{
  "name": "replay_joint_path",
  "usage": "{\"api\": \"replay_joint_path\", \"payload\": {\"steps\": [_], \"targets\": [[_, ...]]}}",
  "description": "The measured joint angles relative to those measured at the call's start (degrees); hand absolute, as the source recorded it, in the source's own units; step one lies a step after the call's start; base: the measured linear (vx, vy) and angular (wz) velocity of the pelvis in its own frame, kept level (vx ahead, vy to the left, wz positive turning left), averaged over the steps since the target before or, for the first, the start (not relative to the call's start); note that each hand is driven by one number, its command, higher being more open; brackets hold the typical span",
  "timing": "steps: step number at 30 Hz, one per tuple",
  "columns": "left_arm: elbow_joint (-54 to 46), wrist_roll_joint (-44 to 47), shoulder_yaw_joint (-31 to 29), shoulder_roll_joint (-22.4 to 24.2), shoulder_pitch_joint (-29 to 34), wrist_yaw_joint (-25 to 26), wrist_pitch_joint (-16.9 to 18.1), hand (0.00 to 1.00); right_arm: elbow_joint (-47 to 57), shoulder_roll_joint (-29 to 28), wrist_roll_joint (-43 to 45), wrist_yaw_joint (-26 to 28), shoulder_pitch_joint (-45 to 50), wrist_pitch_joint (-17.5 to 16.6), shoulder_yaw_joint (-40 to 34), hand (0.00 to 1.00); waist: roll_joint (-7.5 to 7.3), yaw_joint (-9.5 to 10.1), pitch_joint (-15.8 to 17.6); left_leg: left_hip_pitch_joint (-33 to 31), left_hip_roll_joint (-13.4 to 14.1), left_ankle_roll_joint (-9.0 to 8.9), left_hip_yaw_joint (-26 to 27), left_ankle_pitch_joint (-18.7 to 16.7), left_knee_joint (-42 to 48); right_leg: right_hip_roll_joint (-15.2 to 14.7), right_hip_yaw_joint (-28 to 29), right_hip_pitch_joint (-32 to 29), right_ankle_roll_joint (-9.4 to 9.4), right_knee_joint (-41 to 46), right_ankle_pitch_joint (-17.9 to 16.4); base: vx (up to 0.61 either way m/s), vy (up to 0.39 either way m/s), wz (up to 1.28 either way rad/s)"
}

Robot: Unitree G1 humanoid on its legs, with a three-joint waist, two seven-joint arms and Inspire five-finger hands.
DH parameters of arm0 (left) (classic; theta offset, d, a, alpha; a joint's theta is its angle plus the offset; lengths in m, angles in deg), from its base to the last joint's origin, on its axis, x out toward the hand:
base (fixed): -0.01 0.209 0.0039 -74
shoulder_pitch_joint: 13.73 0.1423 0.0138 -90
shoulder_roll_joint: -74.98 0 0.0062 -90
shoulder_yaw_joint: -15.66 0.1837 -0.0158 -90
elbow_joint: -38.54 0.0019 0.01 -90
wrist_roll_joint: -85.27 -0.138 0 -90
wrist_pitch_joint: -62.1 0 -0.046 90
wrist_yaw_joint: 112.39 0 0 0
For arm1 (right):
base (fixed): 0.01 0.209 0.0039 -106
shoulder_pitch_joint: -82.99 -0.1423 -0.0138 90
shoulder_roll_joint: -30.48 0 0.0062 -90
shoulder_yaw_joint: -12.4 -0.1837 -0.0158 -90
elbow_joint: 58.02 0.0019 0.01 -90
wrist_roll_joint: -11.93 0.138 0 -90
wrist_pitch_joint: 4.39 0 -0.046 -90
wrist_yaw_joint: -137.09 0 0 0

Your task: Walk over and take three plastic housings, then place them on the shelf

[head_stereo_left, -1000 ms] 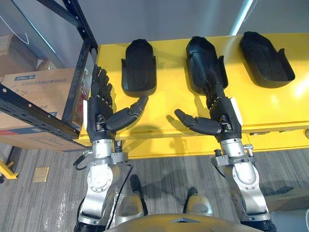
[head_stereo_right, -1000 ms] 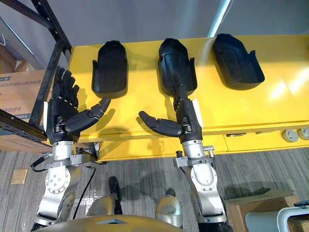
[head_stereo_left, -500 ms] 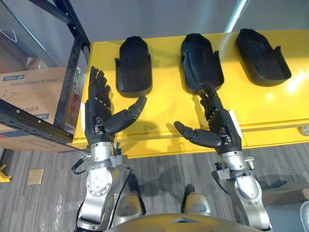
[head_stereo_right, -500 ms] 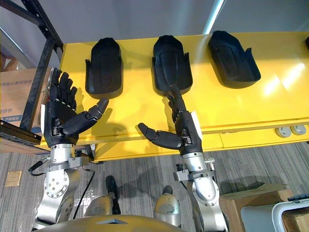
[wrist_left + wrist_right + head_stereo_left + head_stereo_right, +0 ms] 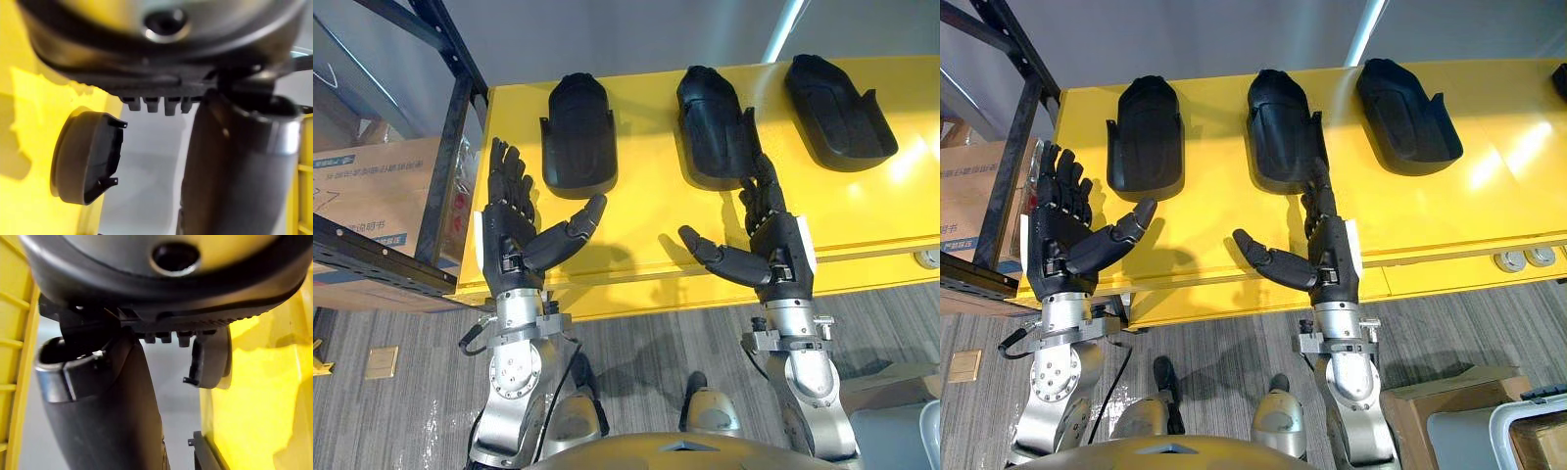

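Left eye view: three black plastic housings point(image 5: 715, 127) lie in a row on the yellow table point(image 5: 636, 227), 12 o'clock. Empty, fingers spread: left hand point(image 5: 506, 240), right hand point(image 5: 781, 255). Rack shelf point(image 5: 458, 127), 10 o'clock; none picked yet.

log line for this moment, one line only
stage: reaching, nothing held | left robot hand: open, near left housing | right robot hand: open, at near edge of middle housing | right housing: on table, untouched

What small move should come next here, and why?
Probably ease the right hand forward to close on the middle housing: its open fingers point at that housing's near end on the yellow table, and the left hand is open and empty too.
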Motion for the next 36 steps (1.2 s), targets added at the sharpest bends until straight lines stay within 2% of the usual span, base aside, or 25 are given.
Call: {"api": "replay_joint_path", "payload": {"steps": [6,19,26,36], "targets": [[0.0,0.0,0.0,0.0,-0.5,0.0,0.0,1.0,-3.6,0.0,0.0,-1.0,-1.5,0.0,-0.3,1.0,0.12,0.0,0.1,-0.1,0.0,0.05,-0.1,0.1,-0.1,0.0,-0.1,0.0,-0.01,0.0,0.0,0.0,0.0,0.0],[0.0,0.0,0.0,0.0,-0.5,-0.2,0.0,1.0,-3.6,-0.1,-0.1,-1.8,-1.8,0.0,-1.3,1.0,0.28,0.03,0.2,-0.1,-0.1,0.09,-0.4,0.2,-0.1,0.0,-0.3,0.2,-0.03,0.0,0.0,0.0,0.0,0.0],[0.0,0.0,0.0,0.0,-0.5,-0.6,0.0,1.0,-4.3,-0.1,-4.4,-2.3,-3.5,0.0,-1.6,1.0,0.34,0.05,0.2,-0.1,-0.1,0.07,-0.7,0.3,-0.1,0.0,-0.4,0.2,-0.03,0.0,0.0,0.0,0.0,0.0],[0.0,0.0,-0.1,0.0,-0.6,-0.8,0.0,1.0,-4.4,-0.1,-4.5,-3.6,-4.1,0.0,-2.3,1.0,0.47,0.15,0.3,-0.1,-0.1,0.1,-1.1,0.5,-0.1,0.0,-0.6,0.3,-0.08,0.2,0.0,0.0,0.0,0.0]]}}
